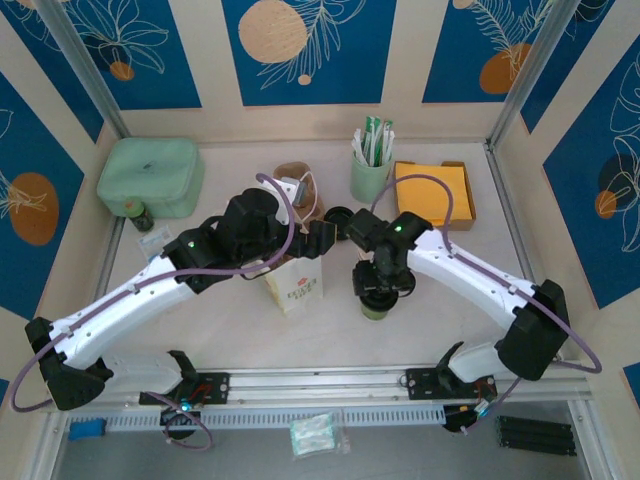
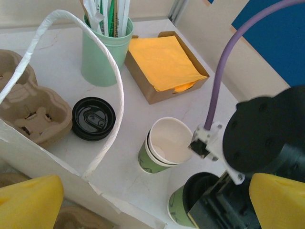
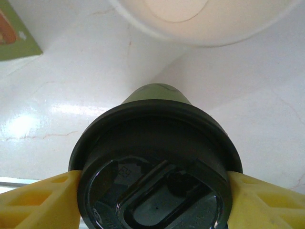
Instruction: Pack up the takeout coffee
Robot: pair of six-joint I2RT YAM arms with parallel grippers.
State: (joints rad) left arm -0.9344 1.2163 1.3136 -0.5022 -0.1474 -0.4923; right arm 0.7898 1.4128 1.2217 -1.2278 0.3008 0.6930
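The takeout coffee (image 1: 378, 302), an olive-green paper cup with a black lid (image 3: 152, 167), is held just above the table right of the white paper bag (image 1: 295, 285). My right gripper (image 1: 380, 285) comes down from above and is shut on it, one yellow finger (image 3: 43, 202) pressed to each side of the lid. In the left wrist view the coffee (image 2: 177, 207) sits low, under the right arm. My left gripper (image 1: 318, 240) is open over the bag's mouth, its yellow fingers (image 2: 28, 200) wide apart, and the bag's handle (image 2: 114, 71) loops in front of it.
A lidless paper cup (image 2: 164, 143) stands just behind the coffee, with a loose black lid (image 2: 93, 118) and a cardboard cup carrier (image 2: 28, 105) to its left. Further back are a mint-green cup of sachets (image 1: 371, 165), an orange napkin box (image 1: 433, 193) and a mint case (image 1: 150, 178).
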